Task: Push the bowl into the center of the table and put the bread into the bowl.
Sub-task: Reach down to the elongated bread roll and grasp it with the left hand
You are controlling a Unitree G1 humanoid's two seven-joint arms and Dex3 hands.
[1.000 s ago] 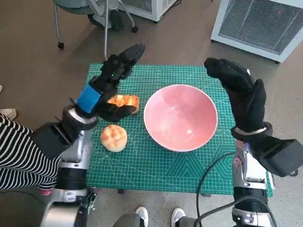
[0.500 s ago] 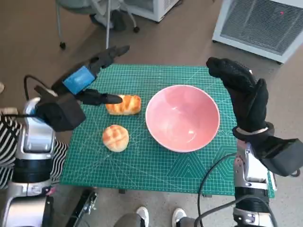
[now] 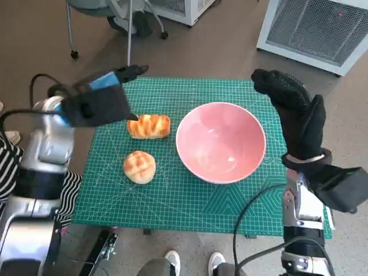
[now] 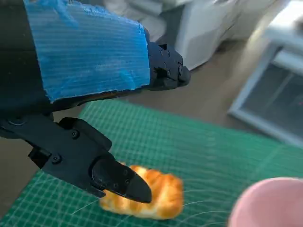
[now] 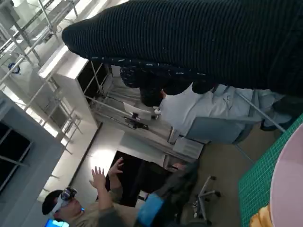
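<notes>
One pink bowl [image 3: 221,142] is sitting on the green gridded mat [image 3: 190,198] that is covering the surface, a little right of the mat's middle and holding nothing. Two pieces of bread are lying to its left: one long striped loaf [image 3: 149,126] near the bowl's rim but apart from it, and one round scored bun [image 3: 139,167] nearer the robot, apart from the loaf. The left hand [image 3: 99,101] is hovering above the mat's far left part with fingers apart and nothing in them; the head view is showing it just beside the loaf, while the left wrist view is showing its blue-taped back [image 4: 90,52], one black finger [image 4: 94,165] crossing in front of the loaf [image 4: 151,196] without clearly touching it, and a slice of the bowl's rim [image 4: 272,203]. The right hand [image 3: 293,115] is standing upright and spread beside the bowl's right edge, gripping nothing; whether it is touching the rim I cannot tell. Only the right wrist view is showing a person [image 5: 90,208] raising both hands, shelving behind, and a glimpse of the mat and bowl edge [image 5: 288,189]. The head view is showing two white grilled units [image 3: 313,31], chair legs [image 3: 127,29], one striped sleeve [image 3: 14,167] and two shoe tips [image 3: 192,261]. No readable writing is appearing anywhere.
</notes>
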